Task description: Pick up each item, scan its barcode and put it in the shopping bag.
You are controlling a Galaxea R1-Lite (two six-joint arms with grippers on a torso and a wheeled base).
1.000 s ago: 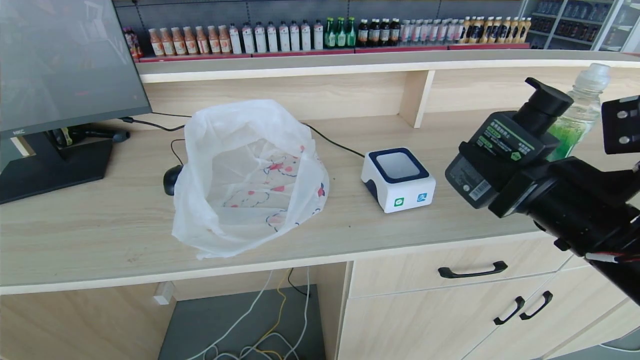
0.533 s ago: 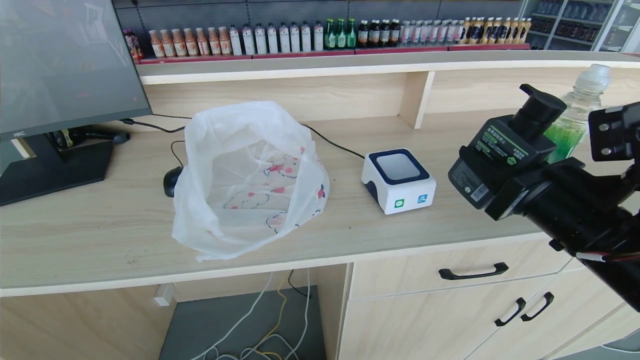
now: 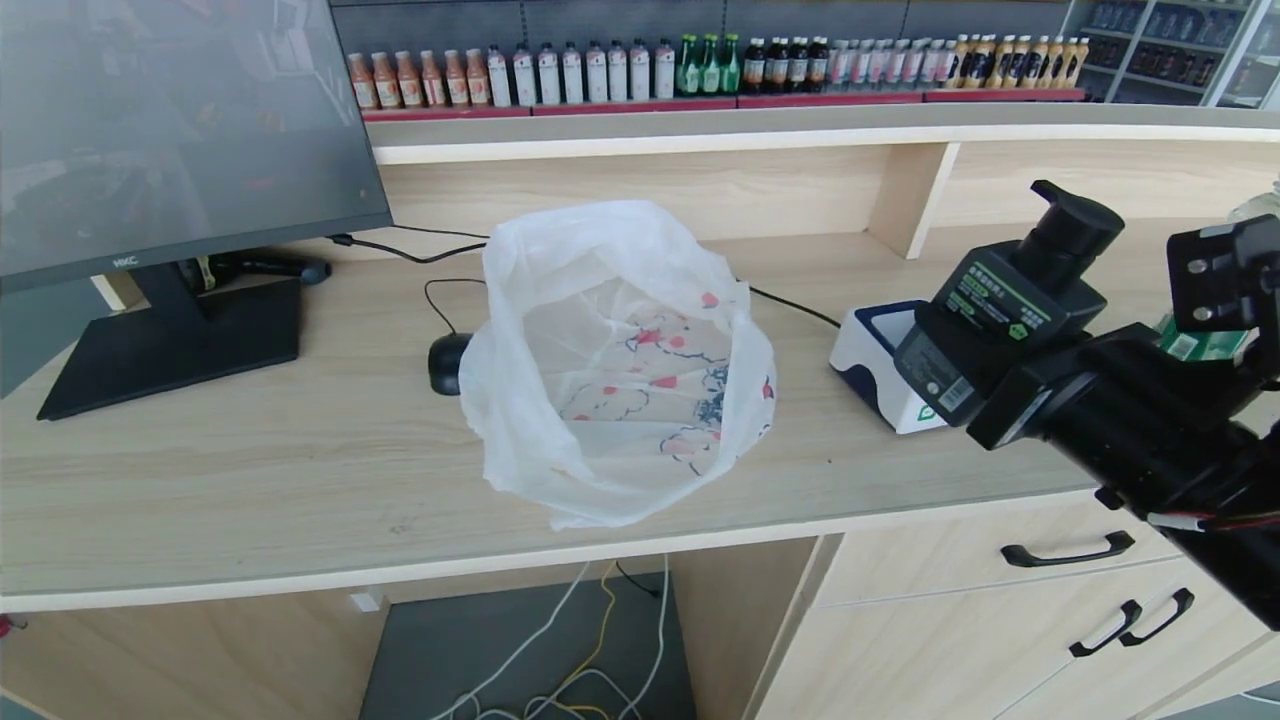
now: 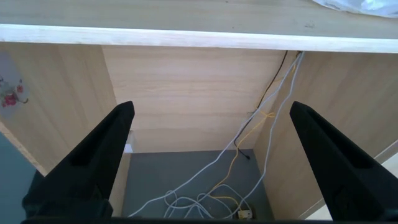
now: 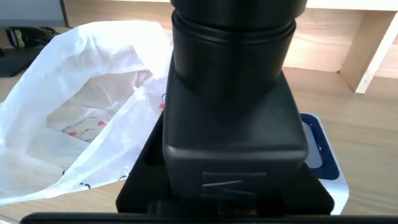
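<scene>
Black bottle [image 3: 985, 320]: barcode [image 3: 955, 393] faces head camera; pump cap [image 5: 233, 37], wrist camera.

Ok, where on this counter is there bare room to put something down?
The widest bare patch is the front-left of the wooden counter, bordered by the black monitor stand, the black mouse and the white plastic shopping bag. A narrower strip lies between bag and white-and-blue scanner. The right end is crowded: the black pump bottle hangs near the scanner.

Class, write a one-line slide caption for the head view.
Right tool holds a black pump bottle close to the scanner, beside the open shopping bag on the counter.
</scene>
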